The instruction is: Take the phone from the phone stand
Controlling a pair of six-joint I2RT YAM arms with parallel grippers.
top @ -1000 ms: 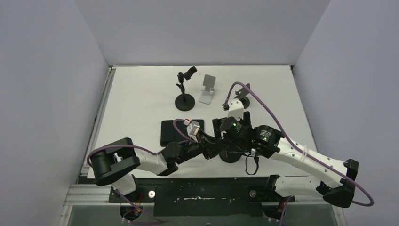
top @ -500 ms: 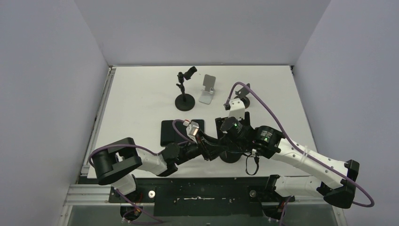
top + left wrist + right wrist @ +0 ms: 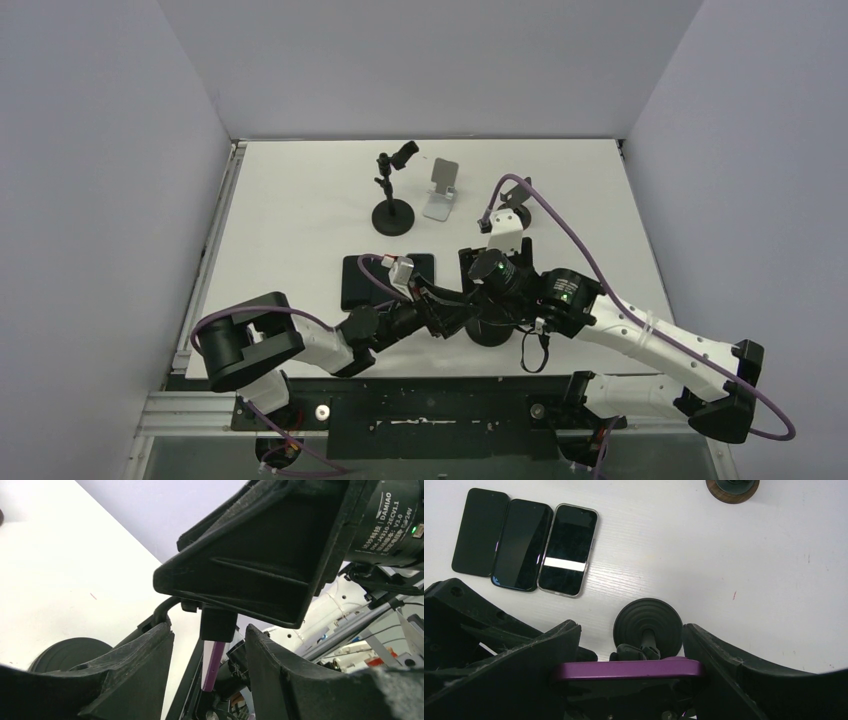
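Right end effector [image 3: 631, 636] clamped across purple phone [image 3: 624, 670] on stand [image 3: 646, 621]; left end effector [image 3: 209, 636] apart, empty. Lift straight up, slowly, without tipping stand.

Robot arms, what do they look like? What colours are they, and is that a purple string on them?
Both the left arm and the right arm have white tubes joined by chunky round black motors. The purple string is a cable looping along each arm. Tiny green lights glow on the motors, one motor reads DAMIAO, and the fingers are black, rough wedges.
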